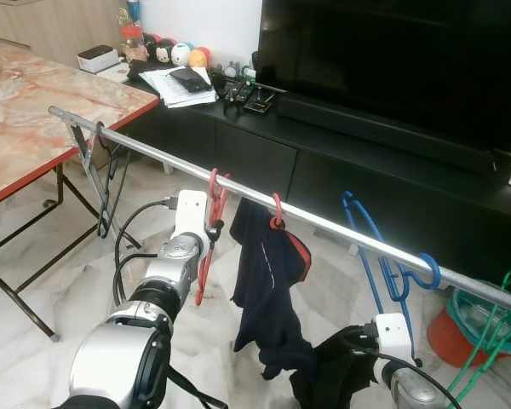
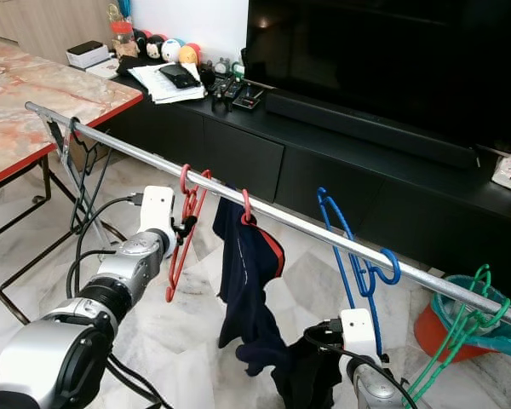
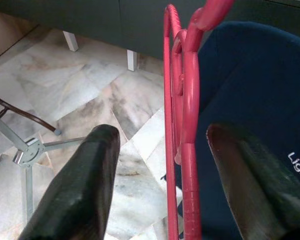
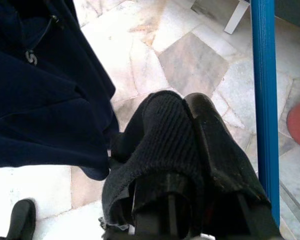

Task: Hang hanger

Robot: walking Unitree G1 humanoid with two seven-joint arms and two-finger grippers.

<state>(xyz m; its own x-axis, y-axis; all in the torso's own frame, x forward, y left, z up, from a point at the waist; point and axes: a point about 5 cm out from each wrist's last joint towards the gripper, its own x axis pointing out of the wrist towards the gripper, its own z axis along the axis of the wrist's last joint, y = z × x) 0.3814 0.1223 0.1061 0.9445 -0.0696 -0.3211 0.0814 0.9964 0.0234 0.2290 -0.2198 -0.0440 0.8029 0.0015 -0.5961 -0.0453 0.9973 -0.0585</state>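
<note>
— Hanger [image 1: 206,247], red, already hooks the rail [image 1: 324,223] beside the navy shirt [image 1: 268,294]; your left hand [image 3: 162,165] straddles it, fingers spread.

— Risk? Your right hand [image 4: 190,150], clamped on dark cloth [image 4: 155,150], could tug neighbouring clothes off.

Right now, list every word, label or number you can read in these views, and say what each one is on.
"Ligh": white letters on the navy garment hanging beside the red hanger, cut off at the edge of the left wrist view.
Papers on the black TV cabinet: print too small to read.
White box on the marble table: no legible label.
</note>
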